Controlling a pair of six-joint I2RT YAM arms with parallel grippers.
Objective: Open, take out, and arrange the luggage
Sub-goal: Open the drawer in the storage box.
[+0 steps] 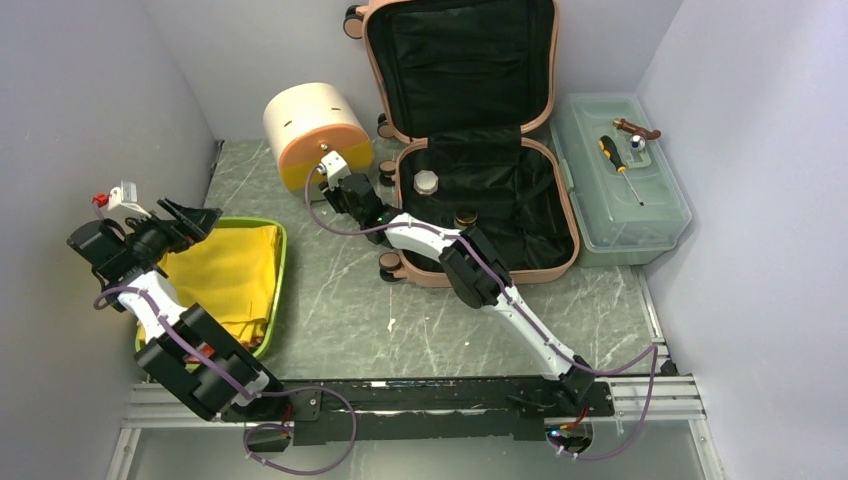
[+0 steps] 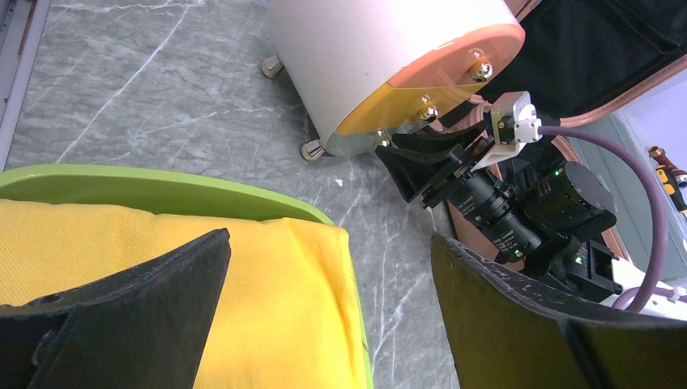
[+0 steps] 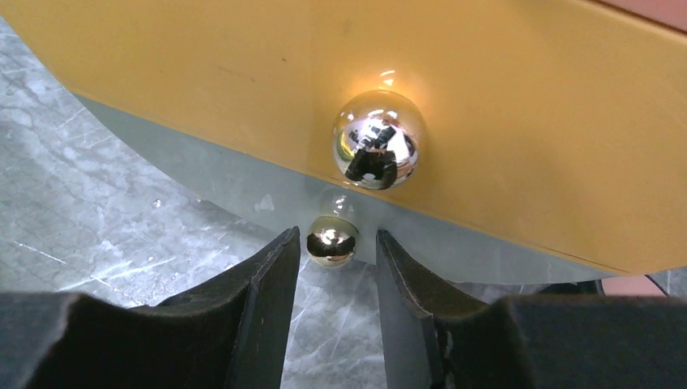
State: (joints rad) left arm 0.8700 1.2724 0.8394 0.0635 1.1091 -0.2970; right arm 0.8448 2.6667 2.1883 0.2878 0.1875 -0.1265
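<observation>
The right gripper (image 3: 336, 239) stands partly open, its black fingers on either side of a small polished round knob (image 3: 332, 241). A sliver of gap shows on each flank, so it grips nothing yet. That knob sits on the pale grey bottom panel (image 3: 243, 190) of the cream half-round box (image 1: 305, 115). Just above the fingertips hangs a larger chrome knob (image 3: 379, 139) on the orange-yellow drawer front (image 3: 202, 73). The large salmon-pink hard-shell suitcase (image 1: 455, 60) lies open behind and to the right of this gripper, lid raised and black lining exposed, with the right arm crossing its near corner. The left gripper (image 2: 328, 243) gapes fully wide and empty over a folded yellow cloth (image 2: 162, 267) in a lime-green tray (image 2: 162, 190). The likely trouble is that the knob is tiny, round and slick, so closing off-centre could squirt it out from the pads. A pull might also drag the unbraced box across the marble-patterned table (image 3: 81, 194), or swing the forearm into the suitcase.
</observation>
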